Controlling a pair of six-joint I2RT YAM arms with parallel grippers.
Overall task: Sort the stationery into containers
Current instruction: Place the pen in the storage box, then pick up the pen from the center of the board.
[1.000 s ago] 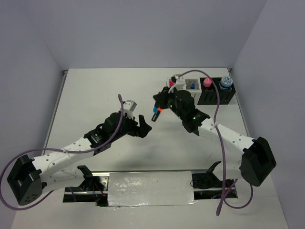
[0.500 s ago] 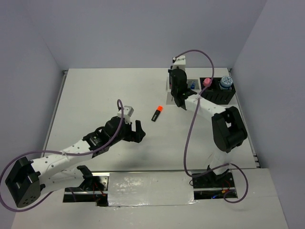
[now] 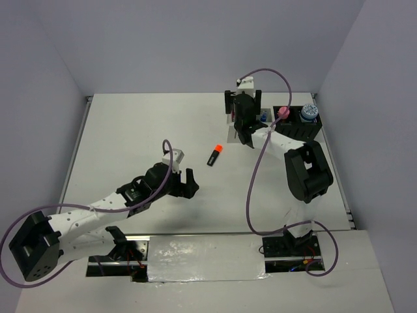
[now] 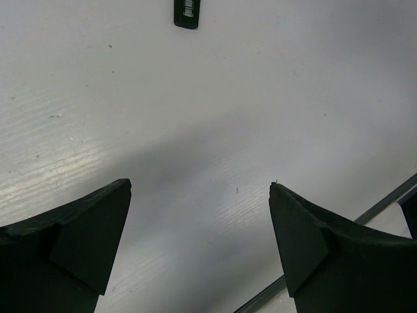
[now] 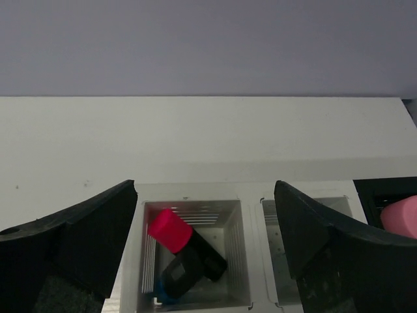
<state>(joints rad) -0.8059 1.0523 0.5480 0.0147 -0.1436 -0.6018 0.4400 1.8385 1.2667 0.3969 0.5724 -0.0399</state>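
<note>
- Four containers (image 3: 296, 134) sit in a row at the counter's (image 3: 143, 124) far right edge.
- The orange-capped highlighter (image 3: 214, 156) lies mid-counter, well apart from edges and containers.
- The left tool (image 3: 187, 184), spread wide, hangs low near-left of it, its arm outstretched.
- The right tool (image 3: 242, 104), also wide, hovers over the leftmost white box (image 5: 246, 261), which holds a pink-capped highlighter (image 5: 176, 235).
</note>
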